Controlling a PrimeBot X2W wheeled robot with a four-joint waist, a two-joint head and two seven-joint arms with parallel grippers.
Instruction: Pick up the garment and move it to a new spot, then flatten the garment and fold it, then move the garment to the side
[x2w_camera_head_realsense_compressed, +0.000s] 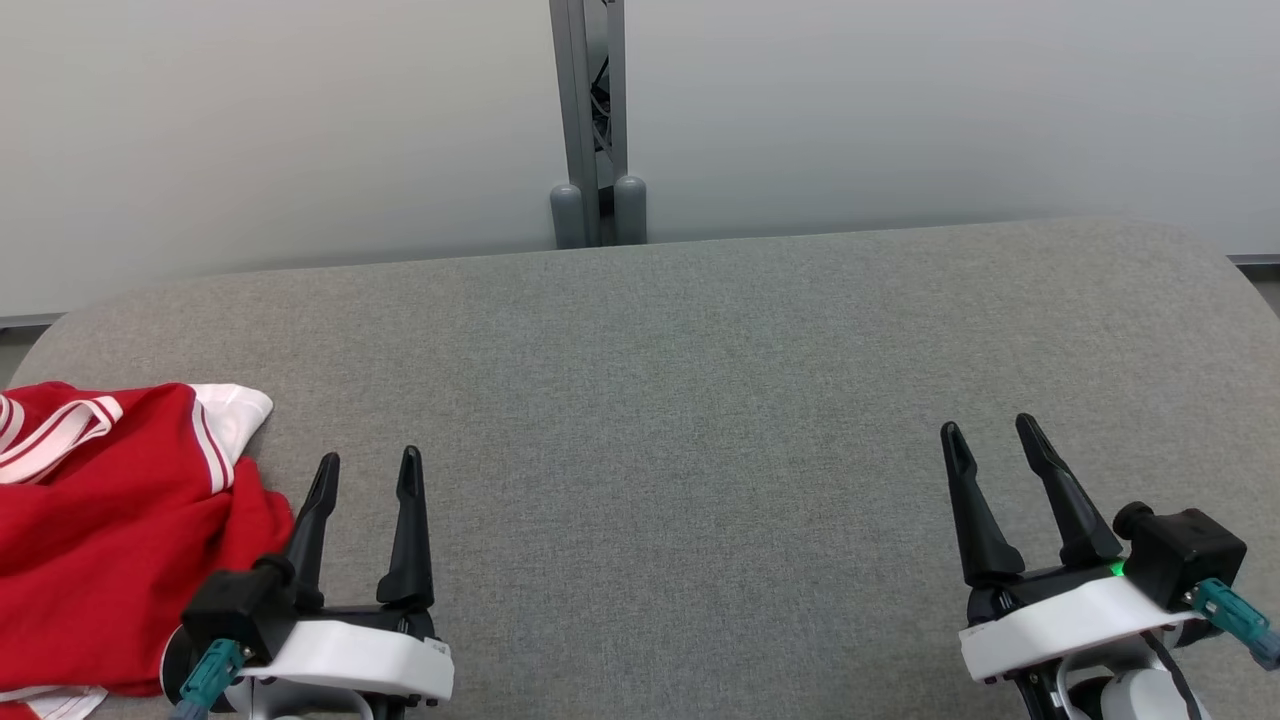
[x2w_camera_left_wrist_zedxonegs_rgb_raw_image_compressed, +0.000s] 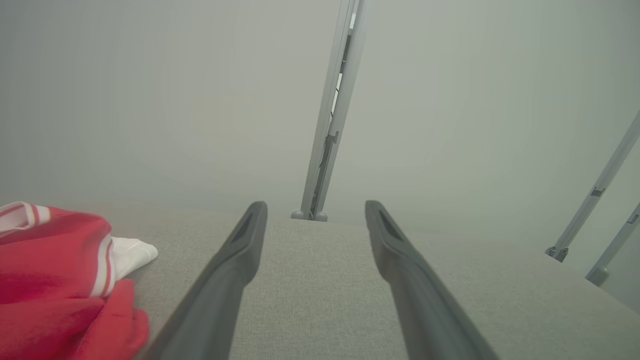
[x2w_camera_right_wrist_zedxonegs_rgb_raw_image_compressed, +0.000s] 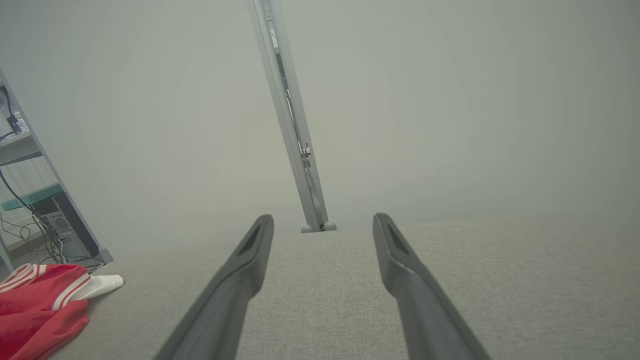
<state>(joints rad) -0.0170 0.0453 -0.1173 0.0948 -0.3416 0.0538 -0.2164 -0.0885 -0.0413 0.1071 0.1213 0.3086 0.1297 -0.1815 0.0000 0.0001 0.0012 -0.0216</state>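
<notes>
The left gripper (x2w_camera_head_realsense_compressed: 368, 458) has its two dark fingers (x2w_camera_head_realsense_compressed: 408, 530) spread wide with nothing between them but grey cloth. The right gripper (x2w_camera_head_realsense_compressed: 989, 426) stands the same way, jaws apart and empty. Both hover low over the near edge of the tabletop (x2w_camera_head_realsense_compressed: 650, 400), fingers pointing toward the far edge.

Just outside the left gripper lies the garment (x2w_camera_head_realsense_compressed: 110, 520), red with white striped trim, bunched in a heap at the tabletop's left edge and running out of the head view there. The gripper's outer finger stands just beside the red cloth (whether it touches cannot be told). The right gripper is well apart from it, near the right end of the near edge. The middle of the tabletop is bare, with a grey post (x2w_camera_head_realsense_compressed: 590, 120) and pale wall panels beyond the far edge.

The pickup has not begun, I judge. The heap is the main risk:
- A pinch on one loose fold may lift a single layer, leaving the rest to drag or slip free.
- If part of it hangs over the left edge, its weight could pull the garment off.
- A low grasp might also catch the tabletop's cloth cover.
</notes>
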